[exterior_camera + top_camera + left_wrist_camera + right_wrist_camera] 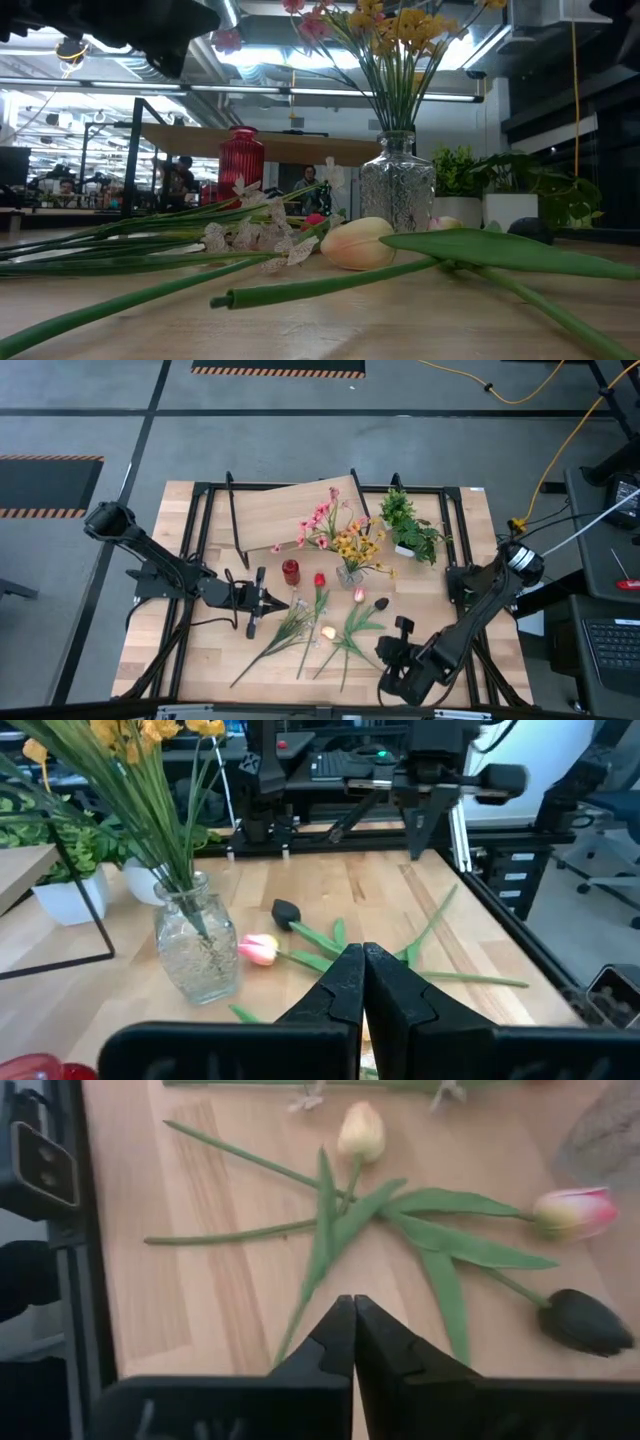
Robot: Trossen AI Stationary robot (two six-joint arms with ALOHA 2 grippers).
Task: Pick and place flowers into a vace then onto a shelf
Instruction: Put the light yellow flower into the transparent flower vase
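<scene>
- The worktop (160, 630) is a light-wood surface inside a black frame, and both dark arms reach onto it from the sides.
- The shelf (285, 510) stands at the far middle of the worktop, a wooden board on thin black legs, lying slightly askew.
- The left arm stretches from the left edge towards the centre; its left hand (283, 603) hovers high, just beside the white-flowered stems. In the left wrist view the two fingers (345, 985) are pressed together with nothing between them.
- The right arm bends down the right side, with the right hand (403, 626) near the front edge, pointing towards the loose flowers. Its fingers (335, 1340) are likewise clenched on nothing.
- A potted plant (412, 528) in a white pot stands right of the shelf.
- A clear glass vase (349, 573) holds yellow and pink flowers (345, 538), just in front of the shelf. In the low view their tops are cut off.
- A red ribbed vase (290, 571) stands left of the clear one, empty.
- Loose flowers lie flat in front of the vases: a white spray (295, 622), a red tulip (320, 580), a pink tulip (359, 595), a cream tulip (328, 632) and a dark maroon tulip (381, 603), stems crossing.
- People in the room behind are too small to make out.
</scene>
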